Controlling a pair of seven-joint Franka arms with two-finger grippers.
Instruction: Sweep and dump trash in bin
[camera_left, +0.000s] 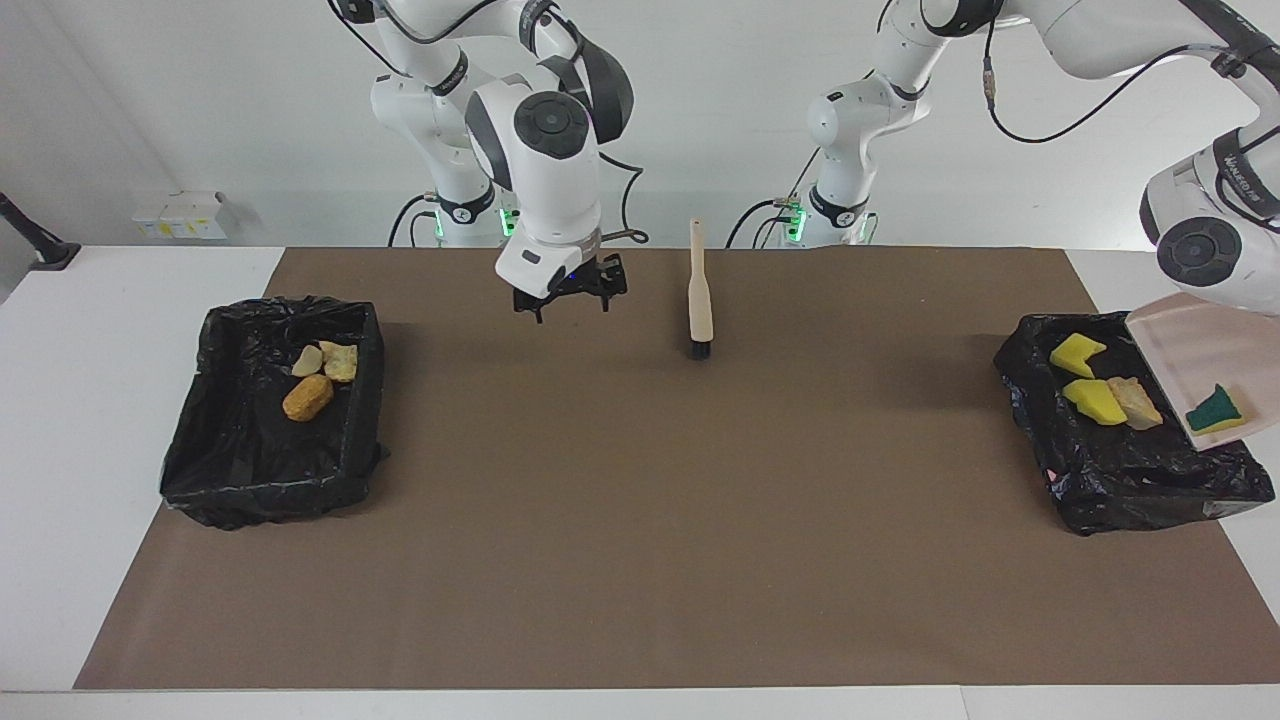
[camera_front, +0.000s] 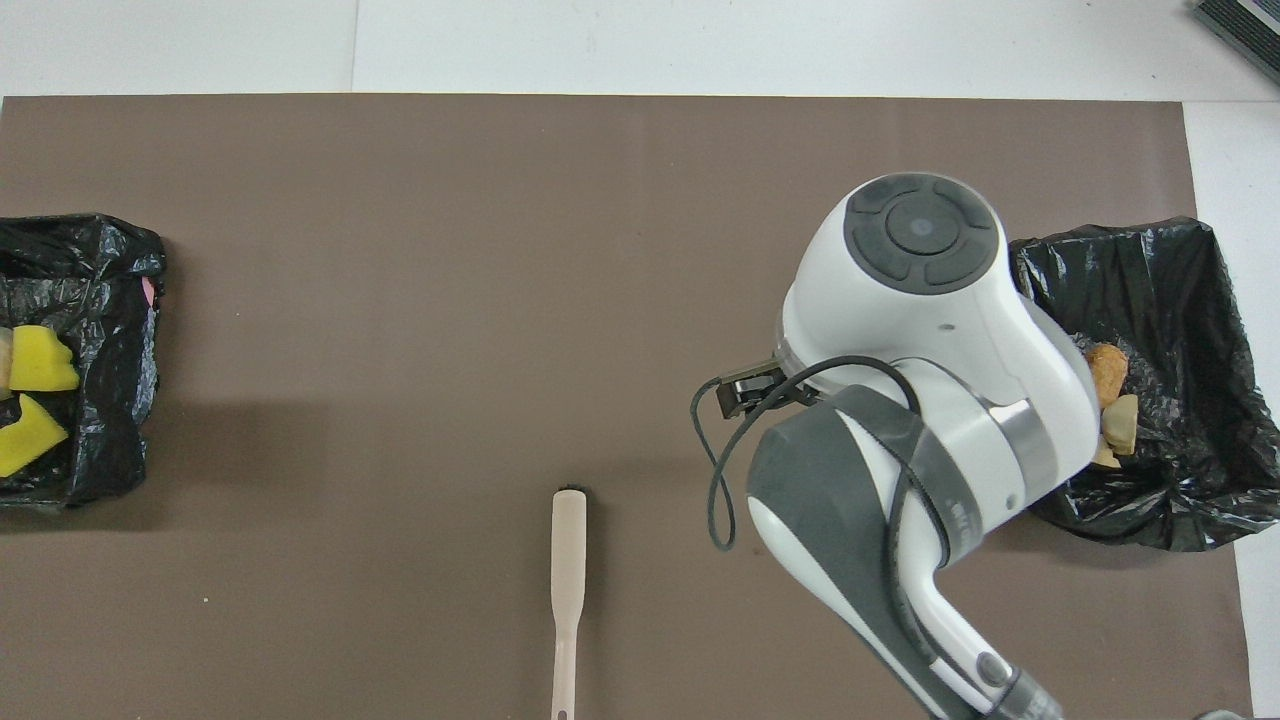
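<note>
The beige dustpan (camera_left: 1195, 365) hangs tilted over the black-lined bin (camera_left: 1110, 470) at the left arm's end. It hangs from the left arm's hand (camera_left: 1200, 245), whose fingers are hidden. One green-faced sponge piece (camera_left: 1215, 410) still lies in the pan. Two yellow sponge pieces (camera_left: 1075, 352) (camera_left: 1095, 400) and a bread-like lump (camera_left: 1137, 402) lie in the bin. The brush (camera_left: 700, 300) lies flat on the mat near the robots. My right gripper (camera_left: 565, 298) hangs open and empty over the mat, beside the brush toward the right arm's end.
A second black-lined bin (camera_left: 250, 470) at the right arm's end holds three bread-like lumps (camera_left: 308, 397). The brown mat (camera_left: 640, 550) covers most of the table. In the overhead view the right arm's wrist (camera_front: 920, 330) covers part of that bin.
</note>
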